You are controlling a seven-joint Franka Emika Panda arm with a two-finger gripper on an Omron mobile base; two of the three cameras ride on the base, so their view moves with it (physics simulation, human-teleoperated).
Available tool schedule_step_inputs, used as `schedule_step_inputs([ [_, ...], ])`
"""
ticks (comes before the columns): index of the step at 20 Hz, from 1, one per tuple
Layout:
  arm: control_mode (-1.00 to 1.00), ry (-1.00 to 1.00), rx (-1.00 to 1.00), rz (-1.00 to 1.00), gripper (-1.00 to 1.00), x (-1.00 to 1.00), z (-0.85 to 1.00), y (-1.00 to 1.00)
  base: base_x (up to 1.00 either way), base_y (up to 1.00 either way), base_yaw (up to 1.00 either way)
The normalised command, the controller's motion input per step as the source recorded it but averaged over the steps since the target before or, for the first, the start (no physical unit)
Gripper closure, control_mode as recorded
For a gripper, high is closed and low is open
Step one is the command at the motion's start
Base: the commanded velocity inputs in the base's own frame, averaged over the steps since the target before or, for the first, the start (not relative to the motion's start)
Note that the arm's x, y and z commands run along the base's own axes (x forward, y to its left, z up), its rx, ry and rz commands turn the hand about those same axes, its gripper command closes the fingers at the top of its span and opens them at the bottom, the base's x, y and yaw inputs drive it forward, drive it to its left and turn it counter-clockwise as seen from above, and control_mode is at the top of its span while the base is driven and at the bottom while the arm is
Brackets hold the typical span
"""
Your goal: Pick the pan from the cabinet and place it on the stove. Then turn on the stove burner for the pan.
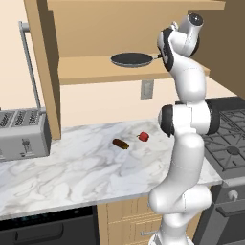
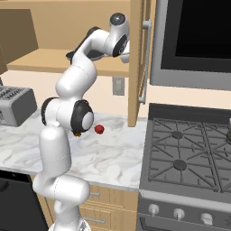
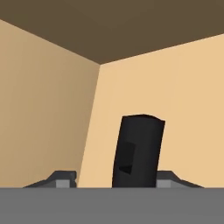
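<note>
- Currently the shallow dark grey-black frying pan (image 1: 131,59) lies on the wooden shelf of the open light tan wall cabinet (image 1: 86,72), well above the marble counter (image 1: 72,167).
- In the hand view its long black handle (image 3: 138,151) rises between the fingertips of the pincer (image 3: 114,181), which appears partly closed around it; a firm grip cannot be confirmed.
- Judged risk: gripped near its end, the handle could twist, tipping the pan before the black gas stove (image 2: 189,153).

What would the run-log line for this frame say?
stage: grasping | pan: on cabinet shelf | gripper: at pan handle, handle between fingertips | stove: bare
</note>
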Motion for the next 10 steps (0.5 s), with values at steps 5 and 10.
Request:
schedule_step_inputs([
  [5, -1.00, 0.00, 0.00, 0.00, 1.00, 0.06, -0.34, 0.00, 0.00, 0.00, 0.00],
  [10, -1.00, -0.06, 0.05, 0.00, 1.00, 0.01, -0.28, 0.00, 0.00, 0.00, 0.00],
])
